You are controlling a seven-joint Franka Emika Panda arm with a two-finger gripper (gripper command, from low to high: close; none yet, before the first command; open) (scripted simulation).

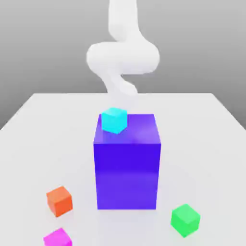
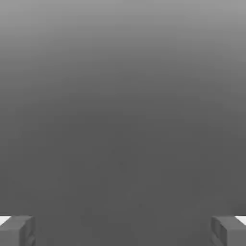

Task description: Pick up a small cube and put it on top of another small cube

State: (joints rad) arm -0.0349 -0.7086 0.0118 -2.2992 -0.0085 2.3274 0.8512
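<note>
Fingers (image 2: 28, 233) spread wide on the pincer (image 2: 123, 230), nothing pinched between them, and we are at the opening step by the look of it: the approach, with no cube picked up. The white arm (image 1: 123, 57) reaches down behind the big blue-violet block (image 1: 127, 175), seen from the exterior view, and the magenta cube (image 1: 57, 239), the likely one to lift, sits out on the pale table (image 1: 192, 149), well apart from the pincer, lower than it and off toward the exterior view's left, on the camera side. Just beyond it, a little closer to the pincer, comes the orange cube (image 1: 59, 201), near the magenta one but not touching. Over toward the exterior view's right, also below the pincer, there's the green cube (image 1: 185, 220), turned cornerwise to the camera. And nearest of all to the pincer, the cyan cube (image 1: 114, 120), apparently resting up on the block! Which of them is meant to take the magenta cube on top, I cannot tell. So what does the next move ask for? I'd say travel: carry the empty pincer clear of the block and that cyan cube, out over the magenta one, turn to match its faces, then drop straight down with the jaws spread. The orange neighbour looks like the hazard there; a careless descent could nudge it. Squeeze only once both sides are straddled, then lift.
</note>
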